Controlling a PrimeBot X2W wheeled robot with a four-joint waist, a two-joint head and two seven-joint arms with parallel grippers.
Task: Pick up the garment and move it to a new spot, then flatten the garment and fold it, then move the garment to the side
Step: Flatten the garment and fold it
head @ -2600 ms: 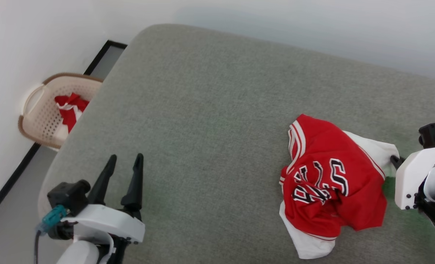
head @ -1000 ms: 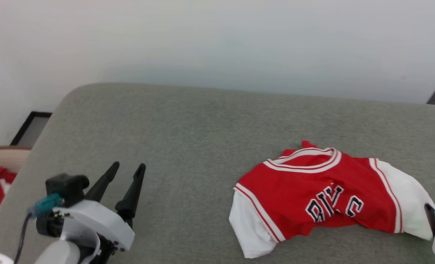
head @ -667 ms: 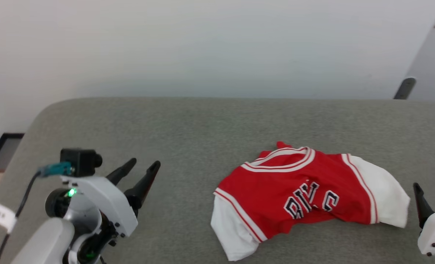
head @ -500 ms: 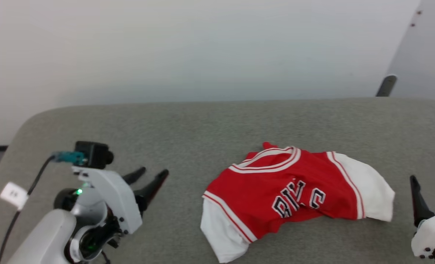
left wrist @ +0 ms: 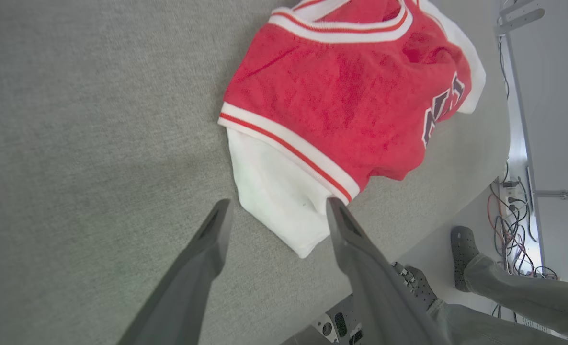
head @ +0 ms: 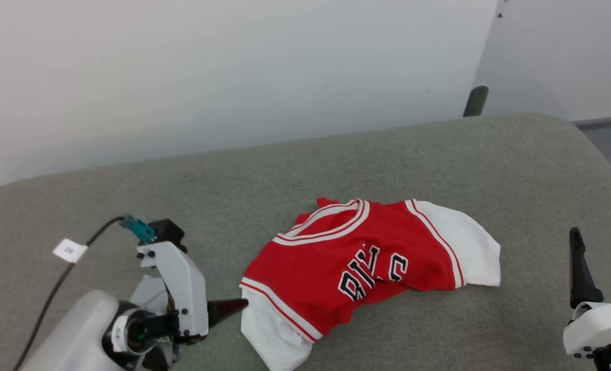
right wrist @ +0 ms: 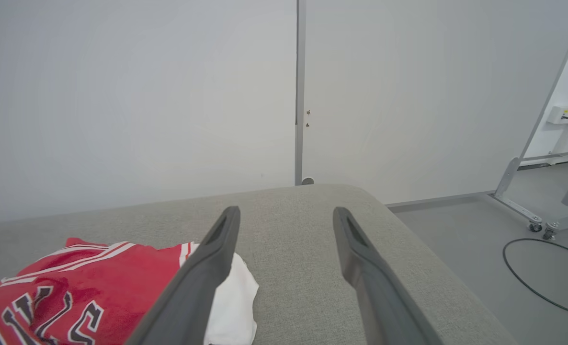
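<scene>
The garment (head: 357,263) lies rumpled on the grey cushion, chest lettering up, one white sleeve (head: 272,340) toward me and the other at the right. My left gripper (head: 228,307) points sideways at the near sleeve. In the left wrist view, the left gripper (left wrist: 278,205) is open, its fingertips either side of that sleeve (left wrist: 279,196) just above the cushion. My right gripper (head: 598,234) stands open and apart from the garment, to its right. The right gripper (right wrist: 286,211) holds nothing, with the garment (right wrist: 73,287) at its lower left.
The grey cushioned surface (head: 285,180) runs to a white wall at the back and rounds off at the right (head: 594,154). A person's shoe (left wrist: 462,244) and floor cables (left wrist: 514,191) lie beyond its near edge. A wheeled metal frame (right wrist: 533,223) stands on the floor.
The head camera has swung right, losing the basket. My right gripper let go of the white sleeve and drew back open. My left gripper turned and reached to the near sleeve.
</scene>
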